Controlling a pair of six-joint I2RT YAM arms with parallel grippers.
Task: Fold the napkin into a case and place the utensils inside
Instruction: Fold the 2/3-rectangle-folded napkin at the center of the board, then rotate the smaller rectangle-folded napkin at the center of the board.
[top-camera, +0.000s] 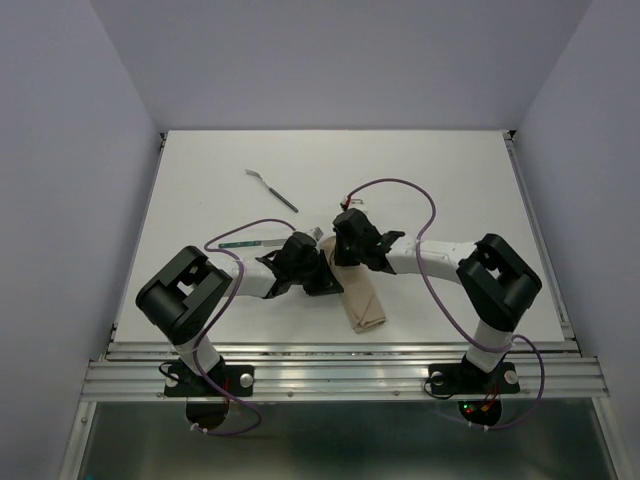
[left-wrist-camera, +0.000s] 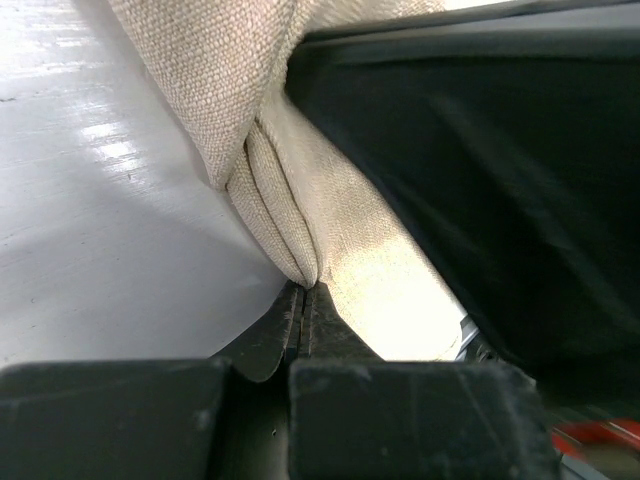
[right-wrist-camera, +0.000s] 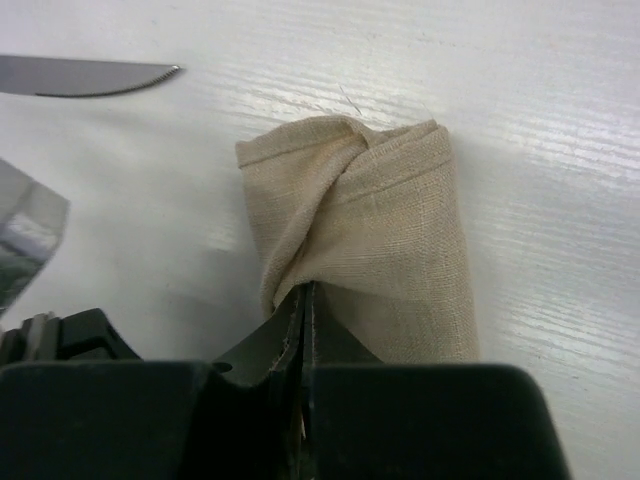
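Near the middle of the table's (top-camera: 450, 180) near edge, the napkin (top-camera: 364, 308) is lying folded narrow, left gripper (left-wrist-camera: 303, 292) pinching its left edge about midway along and right gripper (right-wrist-camera: 305, 292) pinching near its far end. Soft, floppy cloth, probably best pinched at folds.

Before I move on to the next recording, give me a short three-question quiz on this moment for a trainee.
1. True or false: the left end effector hangs open above the napkin.
2. Pick one. The far utensil is: A) tucked inside the napkin; B) lying bare on the table, beyond both arms; C) gripped in mid-air.
3. Short answer: what is the right end effector shut on?

Key: 1 false, it is shut on a fold of the napkin. 2 B. 3 the napkin, at one end of the folded cloth.
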